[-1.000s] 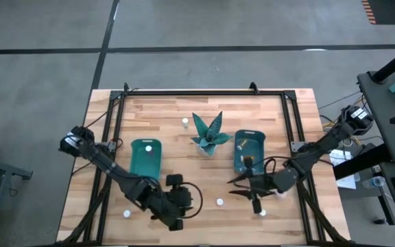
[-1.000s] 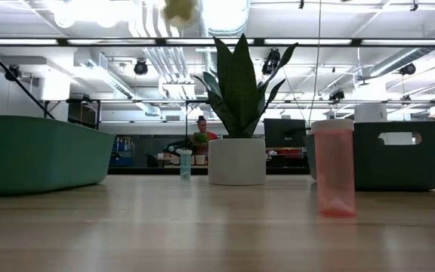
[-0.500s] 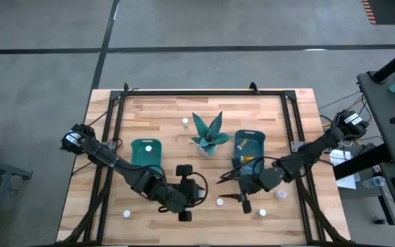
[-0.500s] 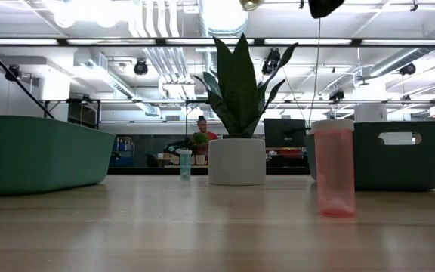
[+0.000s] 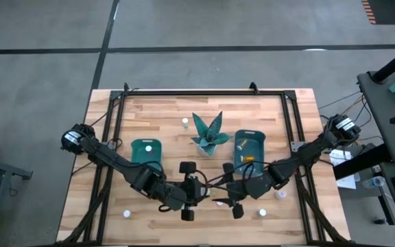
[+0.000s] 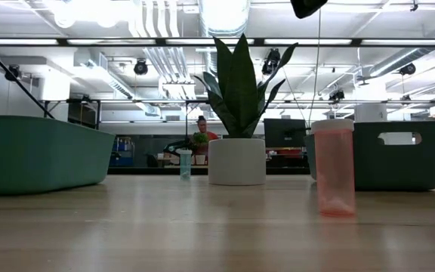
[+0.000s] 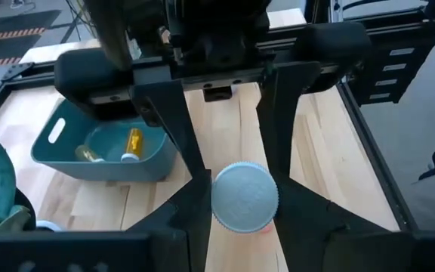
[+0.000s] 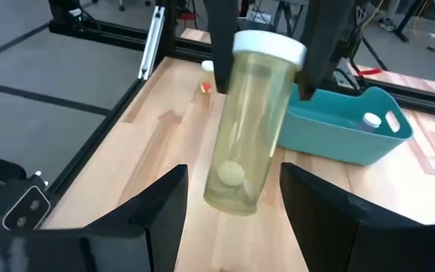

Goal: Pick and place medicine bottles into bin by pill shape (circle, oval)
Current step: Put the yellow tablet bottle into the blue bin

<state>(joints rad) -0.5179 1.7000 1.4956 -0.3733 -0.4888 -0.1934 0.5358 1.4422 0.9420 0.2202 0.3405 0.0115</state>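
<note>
My left gripper (image 5: pixel 204 193) is shut on a clear, yellowish medicine bottle (image 8: pixel 249 125) with a white cap, held in the air over the table's near middle. One round pill (image 8: pixel 231 174) lies in it. My right gripper (image 5: pixel 219 195) is open. In the right wrist view its fingers stand on either side of the bottle's lower end without touching it. A pink bottle (image 6: pixel 334 167) stands upright on the table. Other white-capped bottles stand in the high view at the far middle (image 5: pixel 184 123), near left (image 5: pixel 127 213) and near right (image 5: pixel 262 213). My left gripper pinches the bottle between its two fingers (image 8: pixel 216 30) at the cap end (image 8: pixel 269 44). The bottle lies along the fingers with its cap (image 7: pixel 244 198) toward the left wrist. It is lifted clear of the table, with its base toward my right gripper.
Two teal bins flank the teal plant ornament (image 5: pixel 208 134). The left bin (image 5: pixel 145 156) holds a white-capped bottle (image 8: pixel 371 119). The right bin (image 5: pixel 248 151) holds amber bottles (image 7: pixel 131 143). A black frame runs round the table's edges. A person sits far behind in the room (image 6: pixel 202 127).
My left gripper has gone toward the table's right edge and a little toward the far edge. My right gripper has gone toward the table's left edge, and the two now face each other close together.
</note>
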